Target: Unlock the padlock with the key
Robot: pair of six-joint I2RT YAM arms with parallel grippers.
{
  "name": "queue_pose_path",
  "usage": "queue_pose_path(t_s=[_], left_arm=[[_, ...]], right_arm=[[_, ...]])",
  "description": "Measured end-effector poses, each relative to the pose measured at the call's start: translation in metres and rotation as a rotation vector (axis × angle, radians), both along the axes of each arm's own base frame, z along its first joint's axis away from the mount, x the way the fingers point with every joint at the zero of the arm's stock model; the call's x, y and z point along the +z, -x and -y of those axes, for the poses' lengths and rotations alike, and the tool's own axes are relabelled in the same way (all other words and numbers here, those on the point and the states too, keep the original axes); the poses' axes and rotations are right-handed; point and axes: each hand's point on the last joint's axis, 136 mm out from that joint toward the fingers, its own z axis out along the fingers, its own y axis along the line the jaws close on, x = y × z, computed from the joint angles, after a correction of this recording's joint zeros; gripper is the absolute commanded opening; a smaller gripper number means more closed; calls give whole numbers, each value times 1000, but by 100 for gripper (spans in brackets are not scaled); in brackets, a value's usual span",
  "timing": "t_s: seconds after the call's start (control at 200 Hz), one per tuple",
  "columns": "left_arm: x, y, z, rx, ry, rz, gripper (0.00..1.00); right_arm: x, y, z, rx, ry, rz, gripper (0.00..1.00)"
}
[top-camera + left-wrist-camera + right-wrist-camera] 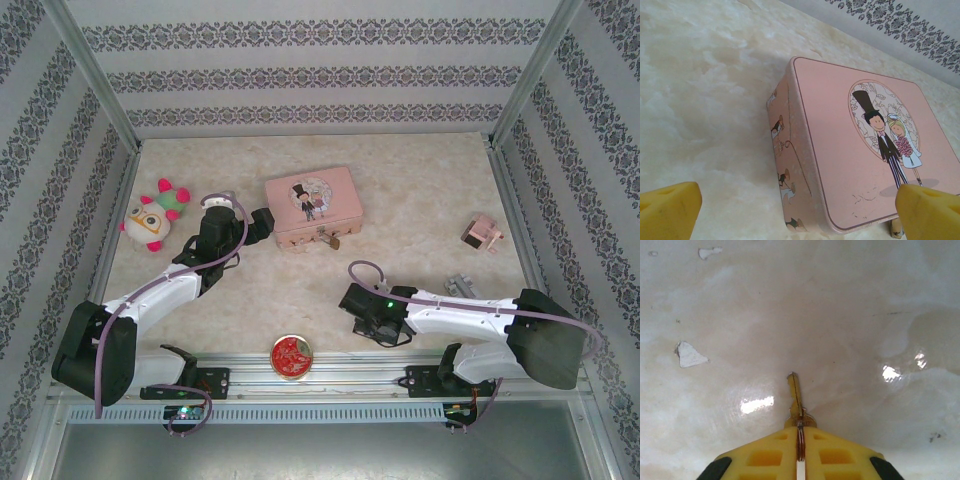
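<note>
And the right gripper [800, 434] clamps the key [794, 392], blade poking straight ahead for aiming, while the left gripper [265, 226] gapes wide at the end of the pink tin [315, 205], likely to steady it, with the padlock [333, 241] on the tin's front just beyond its open jaws.

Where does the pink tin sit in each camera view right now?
Top external: tin at centre, beside the left gripper.
Left wrist: tin right of centre, lid up.
Right wrist: key pinched in the right gripper, over table.
Shared landmark: the marbled table.
</note>
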Motion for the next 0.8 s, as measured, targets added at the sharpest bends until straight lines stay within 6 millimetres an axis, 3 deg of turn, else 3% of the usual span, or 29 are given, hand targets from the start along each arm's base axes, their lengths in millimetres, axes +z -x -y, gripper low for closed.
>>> queue_pose_path(t_s=[0.09, 0.32, 0.595, 0.805], left_arm=[[0, 0, -2, 4, 0, 0, 99], [5, -1, -6, 16, 3, 13, 99], [23, 5, -7, 0, -5, 44, 99], [50, 10, -3, -63, 11, 125, 99]], right_arm=[[1, -1, -1, 13, -1, 6, 0], [10, -4, 6, 89, 56, 21, 0], [90, -47, -28, 405, 89, 245, 0], [134, -74, -35, 603, 136, 385, 0]])
